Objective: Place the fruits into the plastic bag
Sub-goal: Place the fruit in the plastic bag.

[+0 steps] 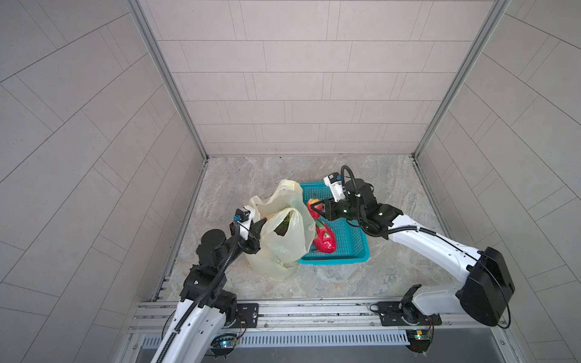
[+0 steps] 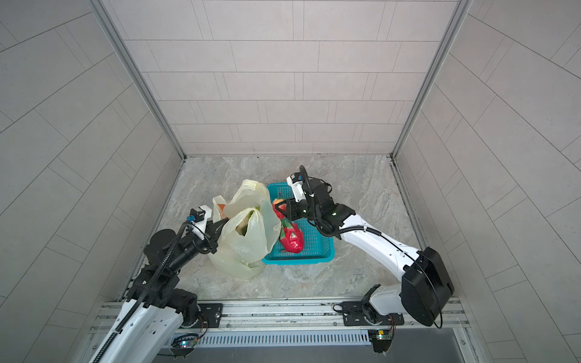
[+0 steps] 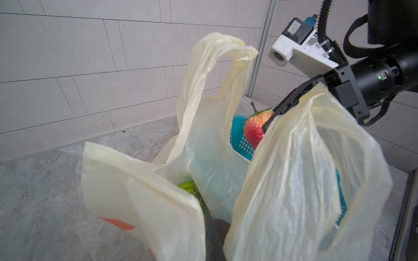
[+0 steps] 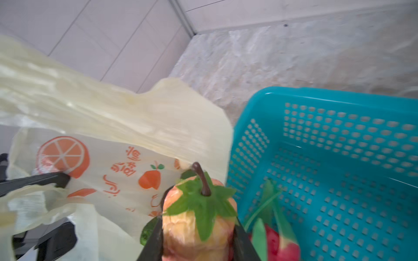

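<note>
— Pale-yellow plastic in both top views: the plastic bag (image 1: 283, 248), upright and open on the marble desk (image 1: 393, 276), touching a teal basket (image 1: 339, 260) on its right-arm side.
— And the pincers?
— Left pincer (image 1: 263, 223) pinched together on the bag's rim. Right pincer (image 1: 316, 210) clamped on a red-pink fruit (image 1: 312, 206), held over the basket's bag-side edge, just beside the bag. One dragon fruit (image 1: 325, 240) lying in the basket.
— From the left wrist?
— Bag mouth spread wide, loop handles standing. Inside, a bumpy light green ball (image 3: 188, 187), with something dark (image 3: 222, 226) and unclear next to it. Beyond the bag, the red-pink fruit again, pinned between black fingers (image 3: 287, 104) above the basket rim.
— From the right wrist?
— Close on the red-pink fruit: brown stem, green leaf, one finger pressed to each side. Dragon fruit low beside it in the basket. Orange prints and red characters across the bag; left pincer's dark fingers (image 4: 40, 179) gripping its far edge.
</note>
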Available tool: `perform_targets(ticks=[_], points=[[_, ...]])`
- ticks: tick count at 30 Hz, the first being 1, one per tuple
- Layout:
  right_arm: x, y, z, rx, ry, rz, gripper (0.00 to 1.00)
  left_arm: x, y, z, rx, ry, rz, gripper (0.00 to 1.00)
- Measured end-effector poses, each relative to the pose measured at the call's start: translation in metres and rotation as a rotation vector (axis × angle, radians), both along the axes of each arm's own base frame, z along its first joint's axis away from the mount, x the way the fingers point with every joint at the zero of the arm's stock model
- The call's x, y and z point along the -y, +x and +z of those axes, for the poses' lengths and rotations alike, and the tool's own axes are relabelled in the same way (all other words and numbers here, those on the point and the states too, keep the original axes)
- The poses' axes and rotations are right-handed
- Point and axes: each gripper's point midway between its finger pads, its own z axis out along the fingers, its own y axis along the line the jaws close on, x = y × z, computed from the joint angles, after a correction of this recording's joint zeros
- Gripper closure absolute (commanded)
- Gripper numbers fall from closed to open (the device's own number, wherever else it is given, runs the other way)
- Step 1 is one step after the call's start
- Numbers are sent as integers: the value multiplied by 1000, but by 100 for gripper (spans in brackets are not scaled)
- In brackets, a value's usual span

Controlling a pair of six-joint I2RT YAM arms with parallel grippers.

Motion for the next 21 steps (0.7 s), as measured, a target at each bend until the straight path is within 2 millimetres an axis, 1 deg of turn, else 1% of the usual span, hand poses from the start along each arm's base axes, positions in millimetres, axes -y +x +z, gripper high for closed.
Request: perform_targets(ticks=[4,7,9,11,13,17,19,21], points=[[-58,-17,-6,-2,16,125,86,0,-2,3,5,-11,0,100],[-89,-29,-18,-13,5,189,85,-1,-3,5,12,-15,1,100],[-104,-34,-27,-25,-7,216,75,-1,-4,5,15,-16,1,100],[-110,-37,-37,-38,-22,228,54,-1,-4,5,12,-14,1,100],[-109,-36,-42,-47,-37,222,38,-1,-4,3,7,-12,1,100],[-107,-32,-41,-29,-43,207,23,-1,-5,3,5,-12,2,100],[-105,-31,-39,-19,-46,205,18,-2,-5,3,5,-11,3,100],[-104,-31,-37,-11,-46,203,16,-1,-5,2,4,-11,2,100]])
